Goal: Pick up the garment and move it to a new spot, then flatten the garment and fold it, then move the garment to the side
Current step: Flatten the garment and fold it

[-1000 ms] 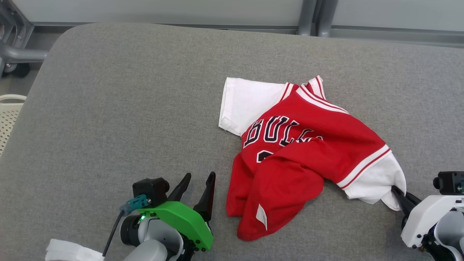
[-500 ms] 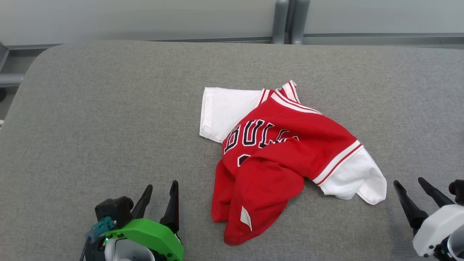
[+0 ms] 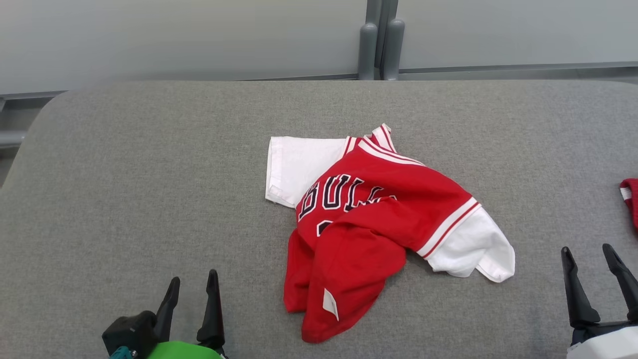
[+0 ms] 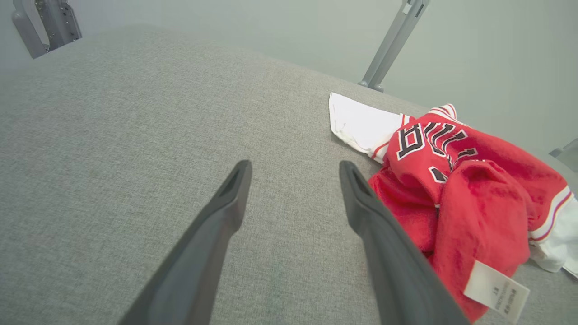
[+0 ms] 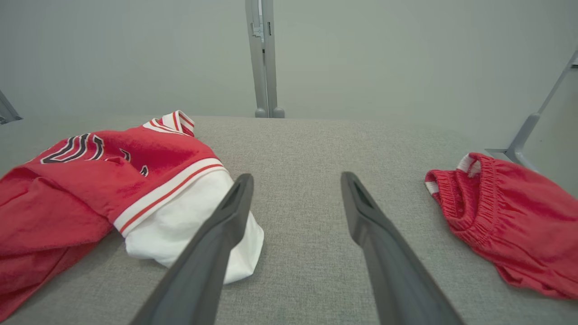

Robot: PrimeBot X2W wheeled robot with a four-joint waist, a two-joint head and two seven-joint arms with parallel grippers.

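My left gripper (image 3: 194,279) and right gripper (image 3: 586,249) stand wide open, empty. The crumpled shirt (image 3: 379,219) lies between them on the table. Flattening looks next: I'd grasp both sleeves.

Red-and-white cloth jersey (image 3: 379,219), soft and matt; grey table cover (image 3: 149,189) coarse woven fabric; gripper fingers (image 4: 216,225) matt dark plastic
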